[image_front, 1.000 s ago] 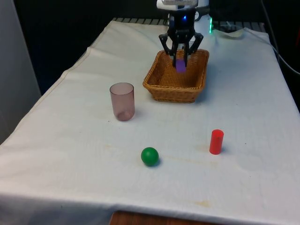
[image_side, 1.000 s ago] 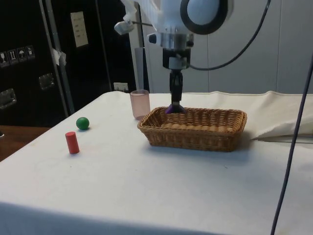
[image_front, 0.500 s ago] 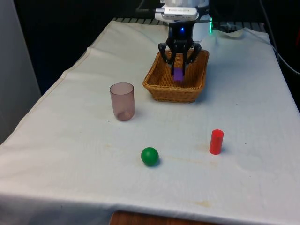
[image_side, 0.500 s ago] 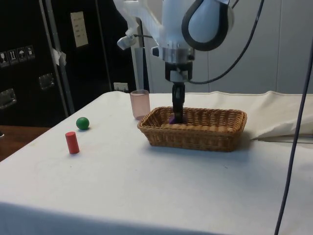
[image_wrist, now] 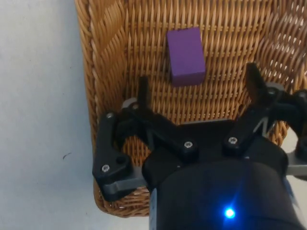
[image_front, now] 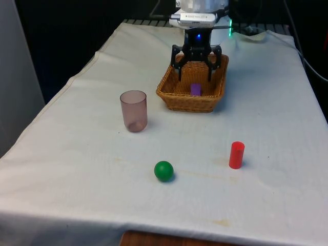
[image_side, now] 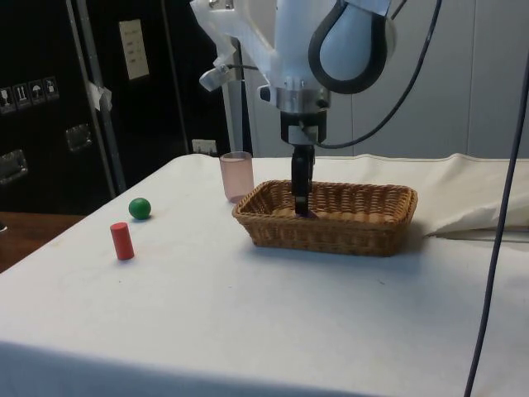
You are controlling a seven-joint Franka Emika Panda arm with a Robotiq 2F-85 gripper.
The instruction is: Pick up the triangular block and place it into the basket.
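Spread wide with nothing between its fingers, the end effector (image_front: 195, 73) hangs low inside the basket (image_front: 179, 100), its two fingers (image_wrist: 143, 93) standing apart and higher than the purple block (image_wrist: 185, 56), which lies free on the woven floor. Nearest on the bench (image_front: 77, 195) in the front view is a green ball (image_front: 164, 170), with a red cylinder (image_front: 236, 155) standing upright to the front view's right of it and a little farther back; beyond the ball, toward the front view's left, an upright translucent pink cup (image_front: 134, 110) stands apart from everything else. Farther still sits the basket, and the block (image_front: 195, 89) rests within it near the front wall, below and in front of the fingers, touching neither. From the wrist view the block looks like a plain solid purple piece with a flat rectangular upper face and straight edges, lying slightly askew to the weave; a triangular outline cannot be made out from this angle. In the side view the end effector (image_side: 302, 201) dips behind the basket's rim (image_side: 322, 217), so the fingertips are largely screened by the wicker and the block cannot be made out there. In the side view the pink cup (image_side: 236, 174) stands partly behind the basket's far corner, while the ball (image_side: 140, 208) and cylinder (image_side: 121, 241) sit well apart from the basket.
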